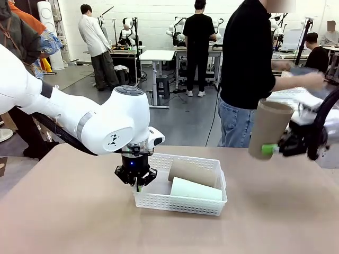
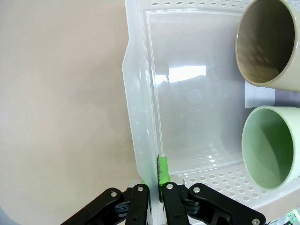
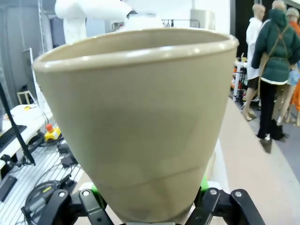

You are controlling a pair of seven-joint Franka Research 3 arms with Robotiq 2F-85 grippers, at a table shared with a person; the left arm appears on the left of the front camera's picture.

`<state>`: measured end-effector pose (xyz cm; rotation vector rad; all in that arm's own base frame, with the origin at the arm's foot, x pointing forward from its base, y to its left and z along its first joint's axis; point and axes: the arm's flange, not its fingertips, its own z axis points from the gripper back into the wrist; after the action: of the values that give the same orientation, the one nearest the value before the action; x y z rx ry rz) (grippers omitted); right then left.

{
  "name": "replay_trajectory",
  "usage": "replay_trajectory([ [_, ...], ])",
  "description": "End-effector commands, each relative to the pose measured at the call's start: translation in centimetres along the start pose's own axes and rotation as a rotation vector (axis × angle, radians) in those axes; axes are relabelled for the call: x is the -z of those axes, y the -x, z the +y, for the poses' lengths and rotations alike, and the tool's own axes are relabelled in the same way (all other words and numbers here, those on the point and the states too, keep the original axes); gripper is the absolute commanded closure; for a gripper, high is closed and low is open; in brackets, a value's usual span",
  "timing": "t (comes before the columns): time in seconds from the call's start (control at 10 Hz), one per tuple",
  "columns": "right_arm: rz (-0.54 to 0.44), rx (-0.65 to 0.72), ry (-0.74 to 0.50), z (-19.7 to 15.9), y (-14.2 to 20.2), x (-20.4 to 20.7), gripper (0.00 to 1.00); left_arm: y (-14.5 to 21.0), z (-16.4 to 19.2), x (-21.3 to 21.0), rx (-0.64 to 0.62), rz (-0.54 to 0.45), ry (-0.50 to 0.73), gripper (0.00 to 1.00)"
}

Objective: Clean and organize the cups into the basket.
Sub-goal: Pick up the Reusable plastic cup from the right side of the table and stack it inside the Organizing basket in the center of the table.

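The white lattice basket (image 1: 183,203) sits mid-table with a brown cup (image 1: 190,170) and a mint green cup (image 1: 195,189) lying side by side in it. My left gripper (image 1: 136,186) points straight down at the basket's left end. In the left wrist view my left gripper (image 2: 157,176) is shut on the basket's wall (image 2: 140,117), beside the open mouths of the brown cup (image 2: 269,42) and the mint cup (image 2: 274,145). At the right, my right gripper (image 1: 273,150) holds another brown cup (image 1: 269,128) in the air above the table. In the right wrist view that cup (image 3: 140,117) sits in my right gripper (image 3: 150,206).
A person in a black top stands at the table's far right, one hand (image 1: 312,79) raised beyond the held cup. The tan tabletop (image 1: 69,211) lies bare on both sides of the basket.
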<state>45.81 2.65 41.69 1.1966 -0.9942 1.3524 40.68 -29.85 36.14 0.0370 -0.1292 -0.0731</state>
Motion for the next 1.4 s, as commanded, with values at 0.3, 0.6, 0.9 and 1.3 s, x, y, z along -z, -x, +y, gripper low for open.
replay_trajectory([
  [0.3,0.03,-0.028,0.031,2.1,-5.1,-0.1,1.0,0.1,0.0,-0.2,0.004,-0.008,-0.002,1.0],
  [0.6,0.03,-0.028,0.031,2.1,-5.1,-0.1,1.0,0.1,0.0,-0.2,0.004,-0.008,-0.002,1.0],
  [0.9,0.042,-0.014,0.044,2.3,-4.9,0.1,0.21,0.1,0.0,-0.2,0.004,-0.008,-0.002,1.0],
  [1.3,0.641,0.105,-0.06,0.2,-11.5,12.7,0.21,0.1,0.0,-0.2,0.004,-0.008,-0.002,1.0],
])
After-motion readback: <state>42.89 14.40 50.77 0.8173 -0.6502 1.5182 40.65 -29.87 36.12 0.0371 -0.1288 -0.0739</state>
